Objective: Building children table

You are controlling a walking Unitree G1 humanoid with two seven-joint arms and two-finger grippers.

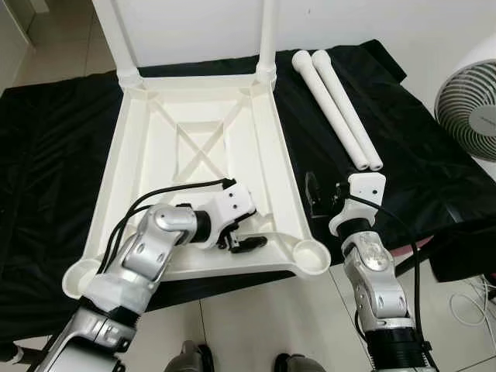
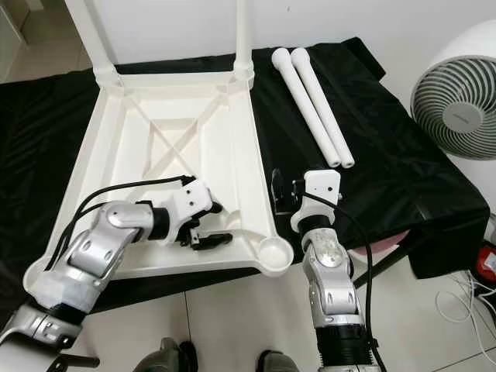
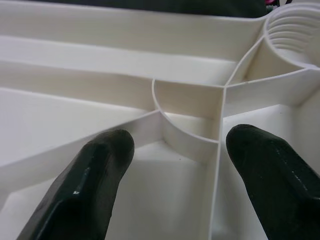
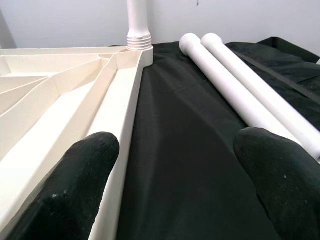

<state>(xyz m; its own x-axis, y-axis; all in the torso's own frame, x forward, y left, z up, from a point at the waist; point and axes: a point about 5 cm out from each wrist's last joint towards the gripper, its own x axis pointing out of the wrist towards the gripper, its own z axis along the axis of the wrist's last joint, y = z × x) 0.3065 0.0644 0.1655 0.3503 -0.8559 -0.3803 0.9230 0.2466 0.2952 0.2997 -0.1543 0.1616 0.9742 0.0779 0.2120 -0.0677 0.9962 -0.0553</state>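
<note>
The white children's tabletop (image 1: 280, 147) lies upside down on a black cloth (image 1: 46, 155). Two white legs (image 1: 267, 39) stand fitted in its far corners. Two loose legs (image 1: 341, 108) lie side by side on the cloth to its right. My left gripper (image 1: 244, 240) is open inside the tabletop, low over the ribs near the empty near-right socket (image 1: 312, 256); the left wrist view shows its fingers (image 3: 95, 170) astride a curved rib. My right gripper (image 1: 324, 198) is open over the cloth, between the tabletop's right wall (image 4: 115, 100) and the loose legs (image 4: 240, 75).
A white fan (image 1: 473, 101) stands at the right edge. White cables (image 1: 473, 306) lie on the tiled floor beside the cloth. The near-left socket (image 1: 77, 277) is also empty. A white wall runs behind the tabletop.
</note>
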